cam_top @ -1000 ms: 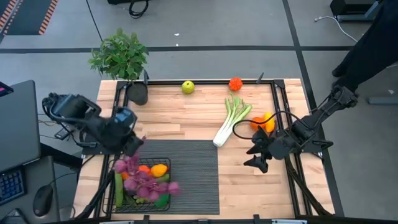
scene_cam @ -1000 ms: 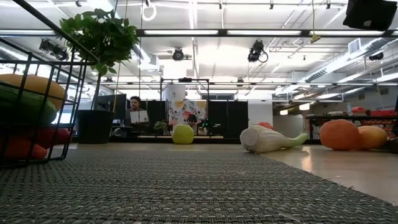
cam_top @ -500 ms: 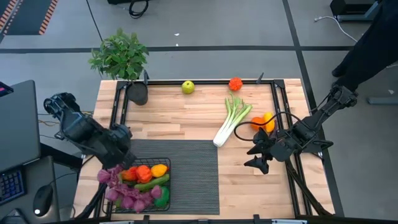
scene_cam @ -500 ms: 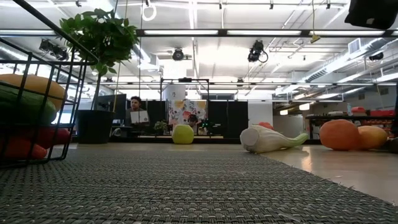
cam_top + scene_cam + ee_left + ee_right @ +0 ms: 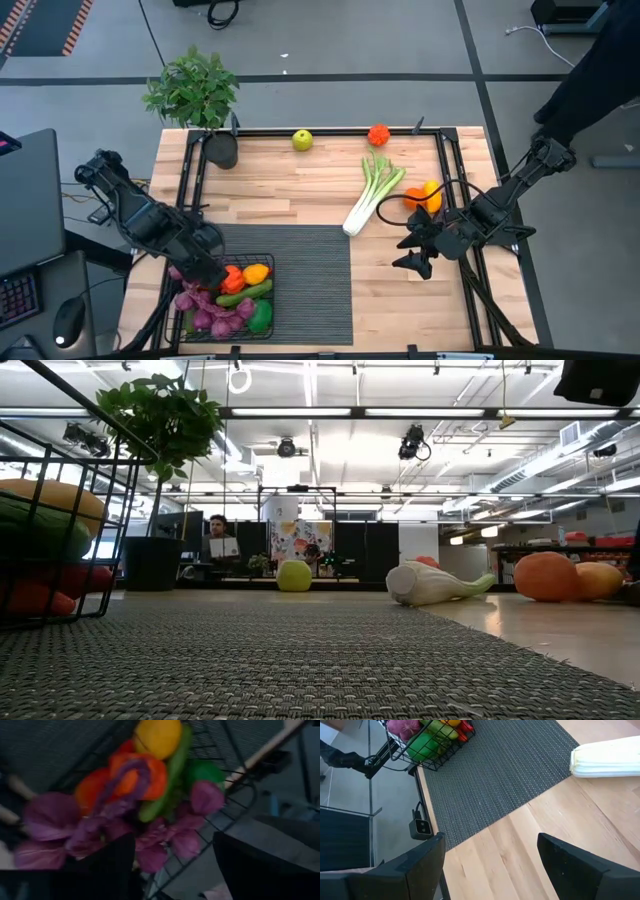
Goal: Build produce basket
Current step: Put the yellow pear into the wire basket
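The black wire basket (image 5: 268, 300) stands on the ribbed mat's near left corner. It holds purple grapes (image 5: 205, 312), a yellow lemon (image 5: 256, 272), red peppers (image 5: 231, 279), a cucumber (image 5: 245, 293) and a green fruit (image 5: 261, 317). My left gripper (image 5: 205, 272) hangs open over the basket's far left part. The grapes (image 5: 165, 835) lie just beyond its spread fingers. On the bare wood rest a leek (image 5: 372, 195), a green apple (image 5: 302, 140), a red fruit (image 5: 378, 134) and an orange beside a yellow fruit (image 5: 422, 196). My right gripper (image 5: 410, 250) waits open, right of the mat. My left gripper comes down at the grapes from above and from the table's left. Its fingers (image 5: 117, 865) stand wide apart above the bunch. Whether a finger touches the grapes I cannot tell. The grapes lie in the basket on the other produce.
A potted plant (image 5: 195, 88) in a black pot (image 5: 222, 151) stands at the far left corner. The ribbed mat (image 5: 310, 280) has free room to the right of the basket. A black rail frame (image 5: 445, 150) borders the table. A monitor (image 5: 25, 200) stands beyond the left edge.
My left gripper has gone toward the table's near edge and down over the basket with the purple grapes. The bunch, first held in the closed gripper over the basket, now lies gathered in the basket's near left part.
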Robot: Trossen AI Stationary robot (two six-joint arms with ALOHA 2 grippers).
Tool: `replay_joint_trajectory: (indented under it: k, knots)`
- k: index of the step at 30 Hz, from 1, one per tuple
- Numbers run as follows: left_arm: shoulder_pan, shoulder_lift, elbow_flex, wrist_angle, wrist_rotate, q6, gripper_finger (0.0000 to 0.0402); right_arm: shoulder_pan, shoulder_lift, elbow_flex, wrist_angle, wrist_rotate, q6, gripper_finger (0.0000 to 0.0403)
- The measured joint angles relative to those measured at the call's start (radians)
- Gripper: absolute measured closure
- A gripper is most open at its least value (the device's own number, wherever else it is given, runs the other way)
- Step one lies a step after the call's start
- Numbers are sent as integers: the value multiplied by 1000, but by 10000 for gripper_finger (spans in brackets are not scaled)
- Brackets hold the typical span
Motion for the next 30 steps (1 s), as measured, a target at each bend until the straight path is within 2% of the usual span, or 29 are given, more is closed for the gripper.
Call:
replay_joint_trajectory:
  k: [4,9,16,21,23,26,30]
  knots:
    - [6,0,0,40,-26,37,115,0,0,0,0,4,0,85]
    - [55,0,0,63,-254,156,122,-2,21,0,-33,70,3,85]
    - [220,0,0,137,-359,334,142,-21,103,0,-169,20,117,85]
    - [386,21,1,161,-476,545,158,-21,189,0,-177,-32,160,85]
    - [455,31,1,225,-490,654,162,-21,223,0,-178,-53,193,85]
    - [550,51,1,324,-455,804,162,-26,266,0,-176,-53,261,85]
    - [686,80,1,368,-406,909,156,-70,304,0,-181,-33,380,85]
